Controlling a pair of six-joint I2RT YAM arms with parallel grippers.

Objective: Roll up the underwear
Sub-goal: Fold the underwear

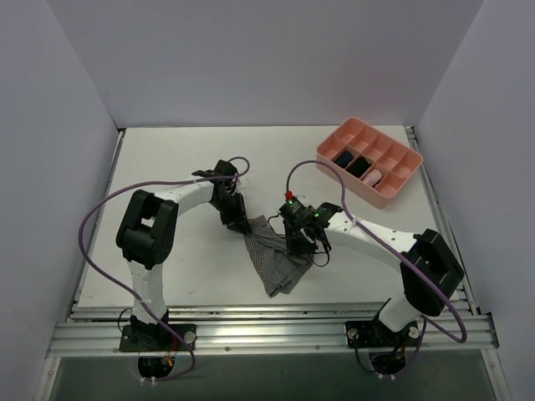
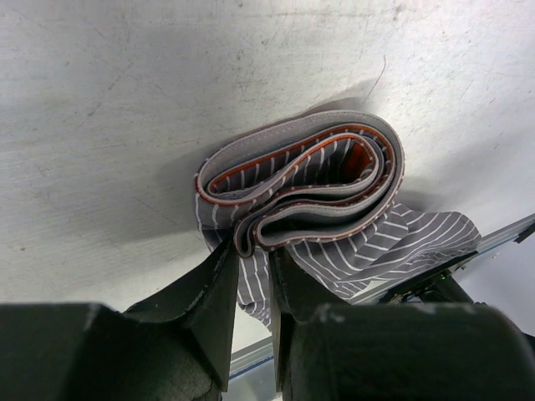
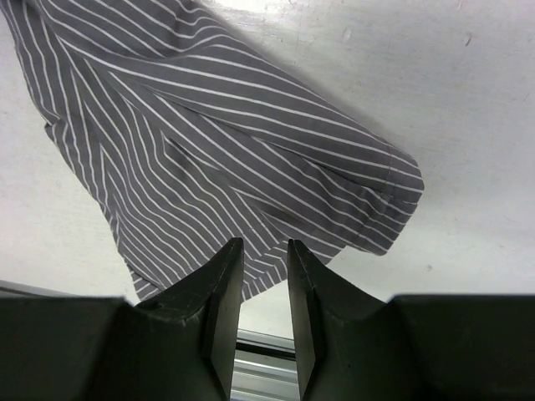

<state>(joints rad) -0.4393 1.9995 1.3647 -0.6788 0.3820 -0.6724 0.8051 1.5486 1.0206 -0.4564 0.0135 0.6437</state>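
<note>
I find the grey finely striped cloth underwear mid white table, between the arms; waistband end coiled, remainder slack and unrolled; left gripper pinches cloth beside the coil; right gripper narrow over the loose end, hold undeterminable.

Both arms bend in toward each other, elbows out wide. The left arm curls in from its side, and the left gripper tips down with its jaws nearly together, pinching a fold of the underwear. The right arm stretches in low. The right gripper points down too, jaws only a narrow slot apart, and honestly I can't tell if it's gripping anything.
</note>
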